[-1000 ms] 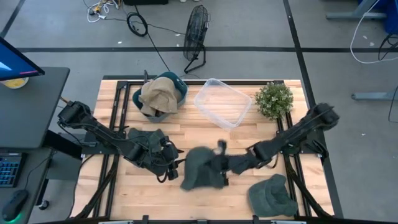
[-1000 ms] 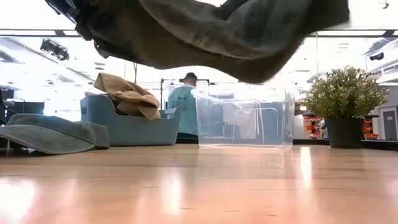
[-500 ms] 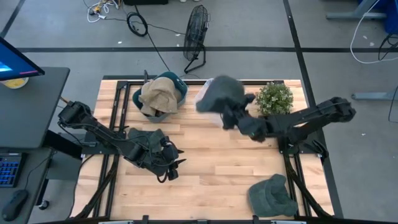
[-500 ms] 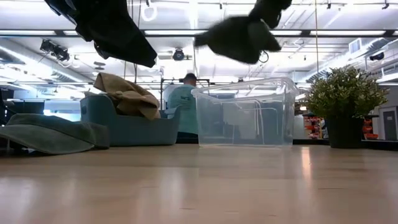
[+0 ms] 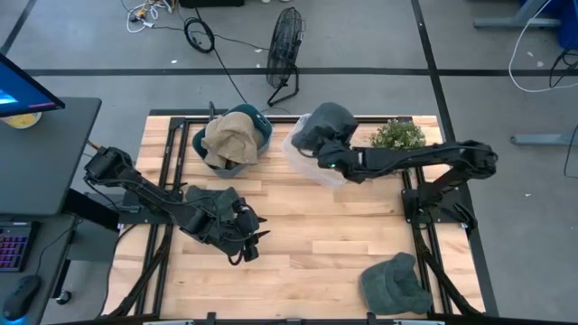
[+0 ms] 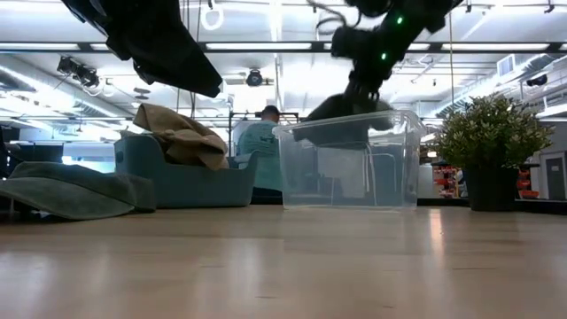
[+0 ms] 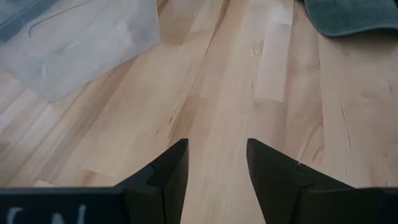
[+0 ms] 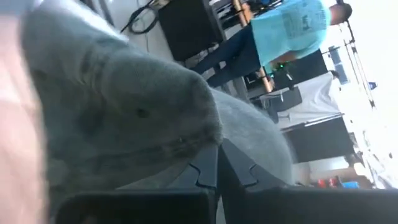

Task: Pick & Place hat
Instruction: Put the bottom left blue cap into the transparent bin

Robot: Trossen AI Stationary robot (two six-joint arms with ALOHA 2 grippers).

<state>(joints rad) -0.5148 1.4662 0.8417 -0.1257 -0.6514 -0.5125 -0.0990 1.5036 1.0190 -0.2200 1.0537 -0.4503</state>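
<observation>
The dark grey-green hat (image 5: 325,126) hangs from my right gripper (image 5: 327,153) over the clear plastic bin (image 5: 348,167). In the low view the hat (image 6: 341,131) shows through the bin's wall (image 6: 390,177), under the right gripper (image 6: 368,84). In the right wrist view the hat (image 8: 124,118) fills the left and lower middle of the picture ahead of the shut gripper (image 8: 217,168). My left gripper (image 5: 251,246) hovers open above bare wood near the table's left middle, and shows open (image 7: 216,165) in its own view. My right gripper pinches a fold of the hat's fabric (image 8: 205,140) between its two fingers, coming from above and slanting from the table's right. The hat hangs below the fingers, its lower part (image 6: 337,137) inside the bin's rim. Whether it rests on the bin's floor cannot be told.
A blue tub with a tan hat (image 5: 230,137) stands left of the bin, a potted plant (image 5: 397,137) right of it. Another grey-green hat (image 5: 395,284) lies at the near right corner, a dark one (image 5: 212,200) under the left arm. A person (image 6: 261,146) stands beyond the table.
My right gripper has carried the hat from low over the table's near middle, up and toward the far edge, then down over the clear bin. The hat, swinging free half a second ago, now hangs with its lower part inside the bin.
</observation>
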